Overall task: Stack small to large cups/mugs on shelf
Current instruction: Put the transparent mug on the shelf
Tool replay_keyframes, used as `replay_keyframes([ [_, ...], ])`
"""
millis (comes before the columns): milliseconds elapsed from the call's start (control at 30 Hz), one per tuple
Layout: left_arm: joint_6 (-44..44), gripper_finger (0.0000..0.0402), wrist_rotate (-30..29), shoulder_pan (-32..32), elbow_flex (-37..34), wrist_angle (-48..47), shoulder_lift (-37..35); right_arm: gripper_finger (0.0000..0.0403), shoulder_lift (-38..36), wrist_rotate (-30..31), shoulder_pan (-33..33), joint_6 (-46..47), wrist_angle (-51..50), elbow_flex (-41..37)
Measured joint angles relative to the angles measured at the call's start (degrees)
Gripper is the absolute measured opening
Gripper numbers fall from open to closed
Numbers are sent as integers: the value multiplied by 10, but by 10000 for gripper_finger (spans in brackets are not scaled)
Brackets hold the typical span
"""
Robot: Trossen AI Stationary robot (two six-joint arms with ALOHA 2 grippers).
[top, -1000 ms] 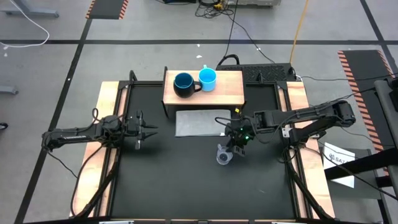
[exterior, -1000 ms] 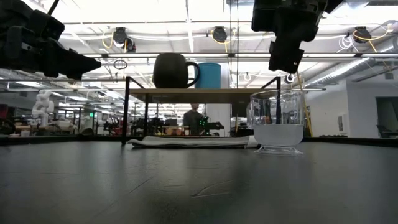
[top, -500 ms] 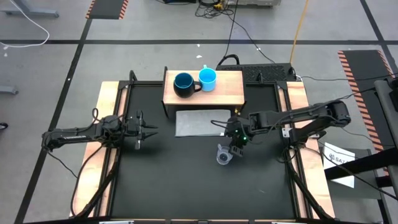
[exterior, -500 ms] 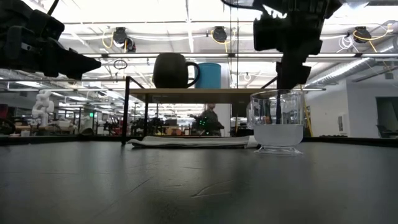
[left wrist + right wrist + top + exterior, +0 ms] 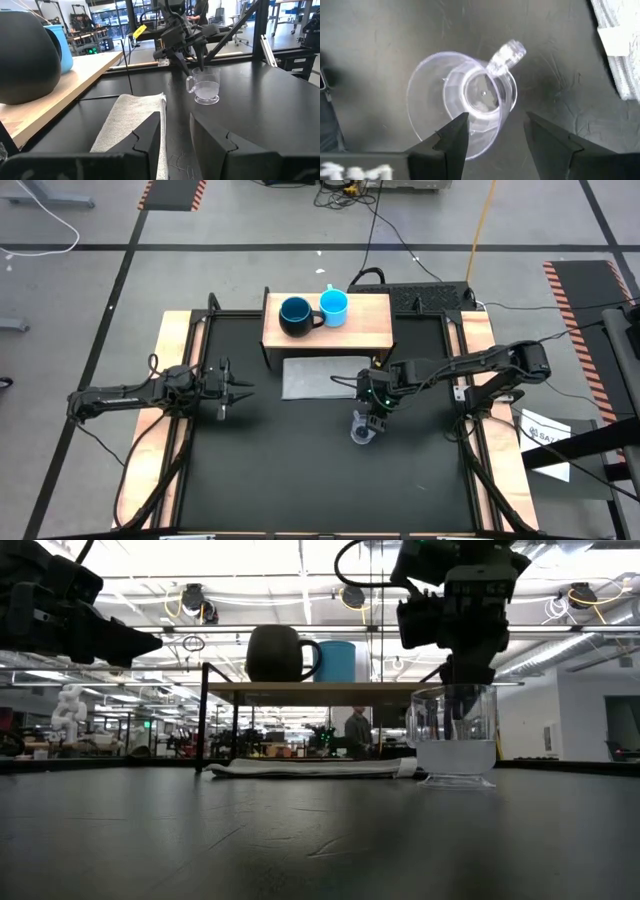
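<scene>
The small clear cup [image 5: 361, 430] stands upright on its base on the black table, right of centre; it also shows in the low view [image 5: 457, 740] and the left wrist view [image 5: 206, 87]. My right gripper [image 5: 368, 412] is open just above it and points down, with one finger inside the cup [image 5: 460, 95] and one outside. The dark navy mug [image 5: 294, 315] and the light-blue mug [image 5: 334, 306] stand side by side on the wooden shelf [image 5: 360, 330] at the far side. My left gripper [image 5: 245, 389] is open and empty, held above the table at the left. My right gripper comes from above, pointing down. One finger [image 5: 455, 132] reaches inside the cup's rim and the other [image 5: 542, 135] stands outside its wall [image 5: 507, 107], beside the handle [image 5: 507, 52]. I cannot tell whether either finger touches the wall. The cup stands on the table.
A folded grey cloth mat [image 5: 320, 377] lies flat between the shelf and the cup. The shelf's right third [image 5: 372, 315] is bare wood. Wooden boards [image 5: 175, 360] border the black table on the left and right.
My right gripper has moved toward the table's left edge and down, from higher above the clear cup, so that one finger now dips inside the rim. The cup has shifted a little toward the table's right edge.
</scene>
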Motion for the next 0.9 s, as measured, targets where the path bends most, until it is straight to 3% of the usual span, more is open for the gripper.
replay_keyframes([
  [900,-2,108,1,0,0,0,0,80,0,15,0,-15,-6,11],
])
